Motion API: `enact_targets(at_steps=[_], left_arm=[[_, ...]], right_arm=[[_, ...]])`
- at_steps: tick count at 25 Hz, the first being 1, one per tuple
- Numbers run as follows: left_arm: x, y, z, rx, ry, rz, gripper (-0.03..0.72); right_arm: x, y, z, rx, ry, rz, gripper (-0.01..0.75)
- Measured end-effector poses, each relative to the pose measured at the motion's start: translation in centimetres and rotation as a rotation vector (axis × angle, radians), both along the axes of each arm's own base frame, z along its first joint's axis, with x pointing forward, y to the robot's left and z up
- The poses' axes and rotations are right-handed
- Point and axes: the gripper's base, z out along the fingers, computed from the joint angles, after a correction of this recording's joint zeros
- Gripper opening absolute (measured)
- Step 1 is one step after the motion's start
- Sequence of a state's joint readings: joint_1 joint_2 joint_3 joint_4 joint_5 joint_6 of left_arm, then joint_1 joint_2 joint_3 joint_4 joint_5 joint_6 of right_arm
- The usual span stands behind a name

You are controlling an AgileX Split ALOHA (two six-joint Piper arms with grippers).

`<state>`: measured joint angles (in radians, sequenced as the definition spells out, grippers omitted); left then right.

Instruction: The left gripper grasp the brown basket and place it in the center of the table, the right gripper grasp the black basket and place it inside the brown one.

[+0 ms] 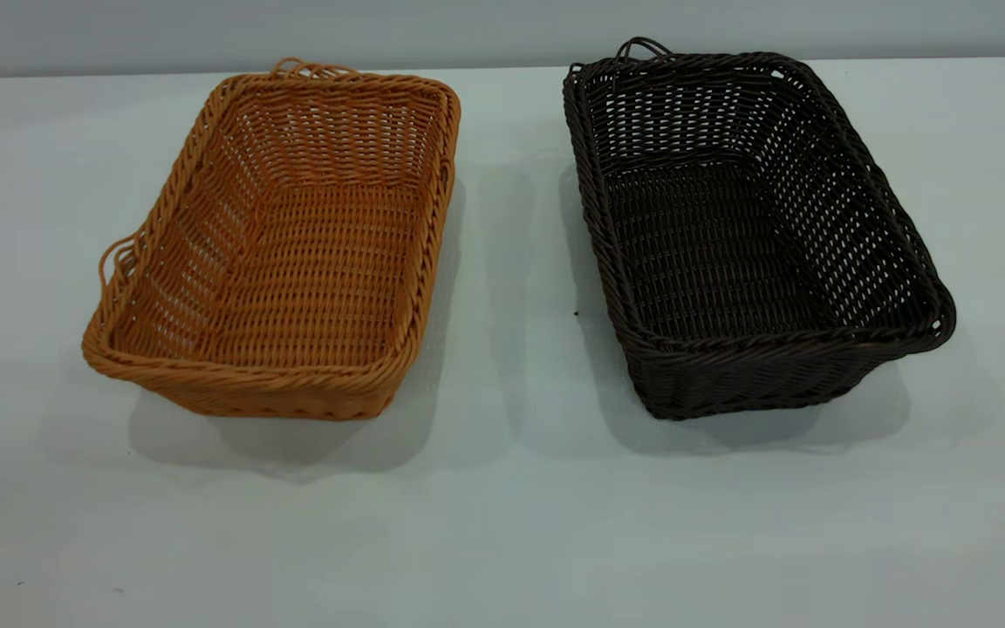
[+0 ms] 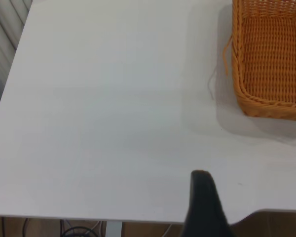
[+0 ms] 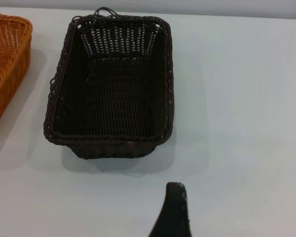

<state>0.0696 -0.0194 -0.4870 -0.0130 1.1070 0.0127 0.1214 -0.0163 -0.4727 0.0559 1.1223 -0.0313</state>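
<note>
The brown basket (image 1: pixel 280 244) stands on the white table (image 1: pixel 502 523) at the left, its opening up and empty. The black basket (image 1: pixel 747 227) stands beside it at the right, also empty, with a gap between them. Neither gripper shows in the exterior view. In the left wrist view, a black part of my left gripper (image 2: pixel 201 178) hangs over the table's edge, well away from the brown basket (image 2: pixel 271 59). In the right wrist view, a black part of my right gripper (image 3: pixel 176 190) hovers over bare table, short of the black basket (image 3: pixel 113 89).
The table's edge (image 2: pixel 89 216) runs close under the left gripper, with floor and cables below it. A corner of the brown basket (image 3: pixel 7 64) shows beside the black one in the right wrist view. A grey wall (image 1: pixel 502 30) stands behind the table.
</note>
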Motion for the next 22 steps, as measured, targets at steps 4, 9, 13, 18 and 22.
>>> enact_targets(at_steps=[4,9,13,18,22], left_arm=[[0.0,0.0,0.0,0.000,0.000,0.000,0.449],[0.0,0.0,0.0,0.000,0.000,0.000,0.449],[0.0,0.0,0.0,0.000,0.000,0.000,0.449],[0.3,0.0,0.1,-0.001,0.021,0.000,0.449],[2.8,0.2,1.7,-0.005,0.116,-0.003,0.449]], right_arm=[[0.0,0.0,0.0,0.000,0.000,0.000,0.587],[0.0,0.0,0.0,0.001,-0.004,0.000,0.587],[0.0,0.0,0.0,0.001,-0.004,0.000,0.587],[0.8,0.1,0.1,-0.004,0.047,0.000,0.587],[3.1,0.7,1.1,0.021,0.160,0.019,0.590]])
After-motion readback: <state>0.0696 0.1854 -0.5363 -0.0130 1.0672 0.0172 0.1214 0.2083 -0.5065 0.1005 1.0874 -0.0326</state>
